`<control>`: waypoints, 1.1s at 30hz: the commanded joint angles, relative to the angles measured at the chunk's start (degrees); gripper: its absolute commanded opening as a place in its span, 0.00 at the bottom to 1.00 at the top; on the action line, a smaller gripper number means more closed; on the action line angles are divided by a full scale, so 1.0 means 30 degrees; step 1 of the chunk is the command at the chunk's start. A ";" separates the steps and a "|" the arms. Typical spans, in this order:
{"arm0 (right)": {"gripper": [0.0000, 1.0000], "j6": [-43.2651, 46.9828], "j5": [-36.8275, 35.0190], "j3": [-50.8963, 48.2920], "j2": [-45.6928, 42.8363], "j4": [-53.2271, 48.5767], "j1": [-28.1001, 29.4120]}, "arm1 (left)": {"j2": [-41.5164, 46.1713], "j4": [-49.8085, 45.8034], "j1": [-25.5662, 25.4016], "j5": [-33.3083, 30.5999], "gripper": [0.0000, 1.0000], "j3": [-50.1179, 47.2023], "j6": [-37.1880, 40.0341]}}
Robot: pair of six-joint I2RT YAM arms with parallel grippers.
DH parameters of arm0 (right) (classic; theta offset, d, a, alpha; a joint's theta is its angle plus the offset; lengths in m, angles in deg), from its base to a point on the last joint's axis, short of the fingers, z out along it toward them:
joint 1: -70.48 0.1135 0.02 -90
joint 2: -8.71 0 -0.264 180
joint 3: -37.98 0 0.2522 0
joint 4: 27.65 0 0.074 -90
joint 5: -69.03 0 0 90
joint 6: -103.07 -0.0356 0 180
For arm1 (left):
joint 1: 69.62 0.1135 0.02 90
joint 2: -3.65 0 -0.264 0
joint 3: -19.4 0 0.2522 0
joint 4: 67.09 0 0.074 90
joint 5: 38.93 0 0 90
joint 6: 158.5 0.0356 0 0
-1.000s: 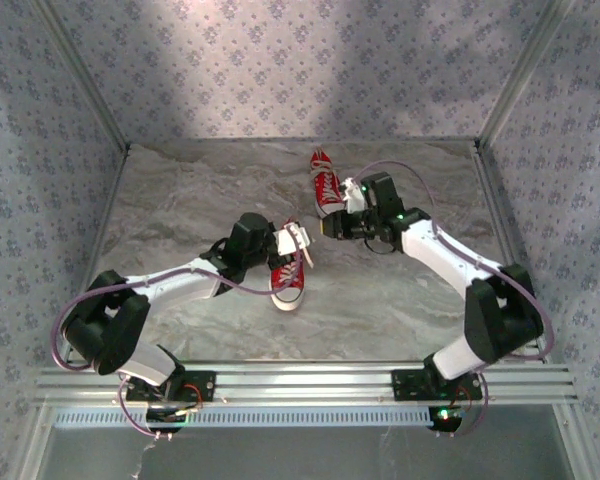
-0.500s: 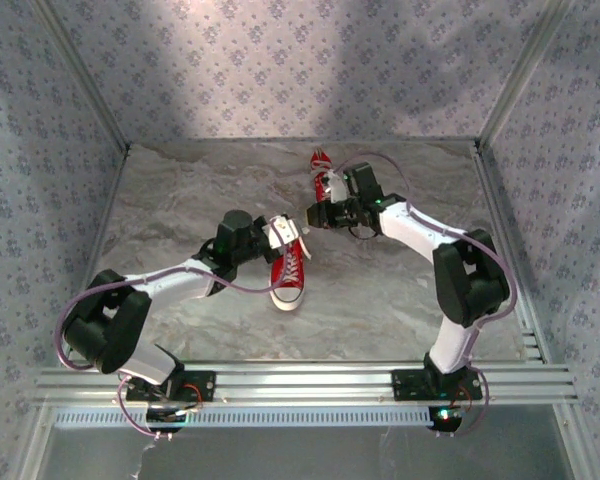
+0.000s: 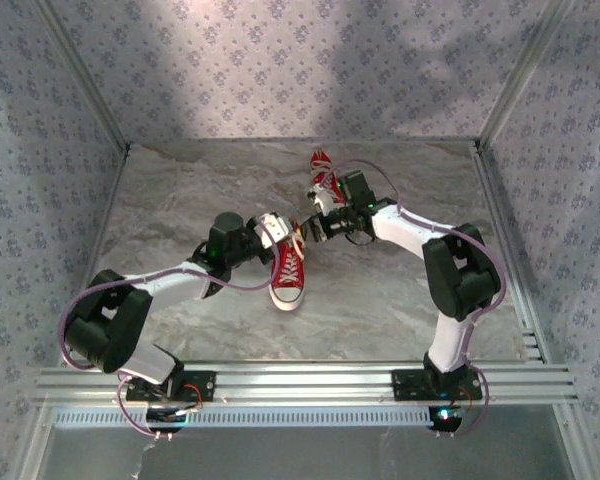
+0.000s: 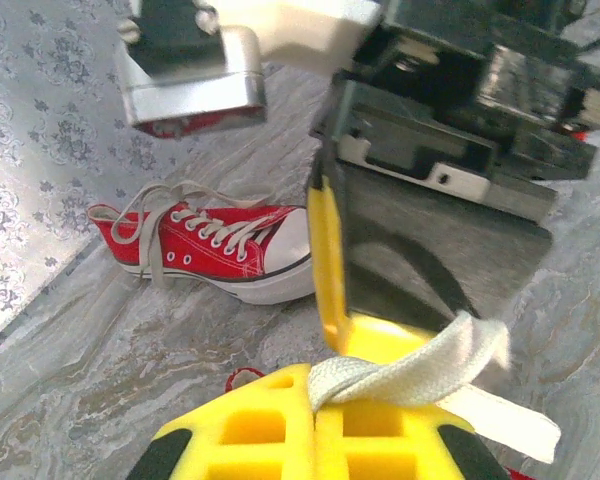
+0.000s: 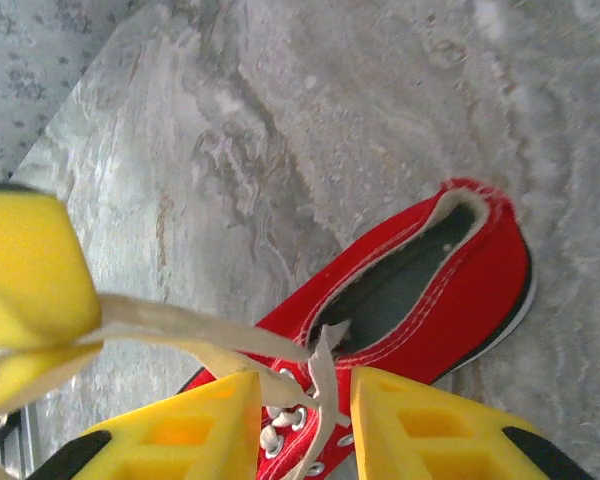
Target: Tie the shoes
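Observation:
Two red shoes lie on the marble table. The near shoe (image 3: 288,277) rests mid-table and the far shoe (image 3: 325,176) lies behind it. My left gripper (image 3: 282,231) hovers over the near shoe, shut on a white lace (image 4: 410,372) pinched between its yellow fingers (image 4: 250,430). My right gripper (image 3: 311,226) faces it from the right, almost touching. The right gripper (image 5: 305,388) is open above the near shoe (image 5: 430,290), with a loose lace strand (image 5: 318,385) hanging in the gap. The far shoe (image 4: 210,245) stands on its sole beyond.
Patterned walls with metal corner posts (image 3: 100,100) enclose the table on three sides. An aluminium rail (image 3: 310,383) with both arm bases runs along the near edge. Bare marble (image 3: 170,190) stretches to the left of the shoes.
The right gripper has swung left and closer to the left gripper, and its jaws have widened. The left gripper has drawn back slightly to the left, still pinching the lace.

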 commanded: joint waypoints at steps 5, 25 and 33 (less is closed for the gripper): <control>0.48 0.1747 -0.0183 -0.0161 -0.0296 -0.0600 0.0778 | -0.0024 0.2361 0.0588 0.1006 0.00 -0.0233 -0.1615; 0.75 0.5626 -0.2797 -0.2202 -0.1683 0.1824 0.0986 | -0.0971 0.4939 0.1913 0.4021 0.00 -0.1071 -0.4406; 0.77 0.5278 -0.4043 -0.5158 -0.4465 0.5907 0.0155 | -0.1708 0.6591 0.2428 0.5698 0.00 -0.1284 -0.5037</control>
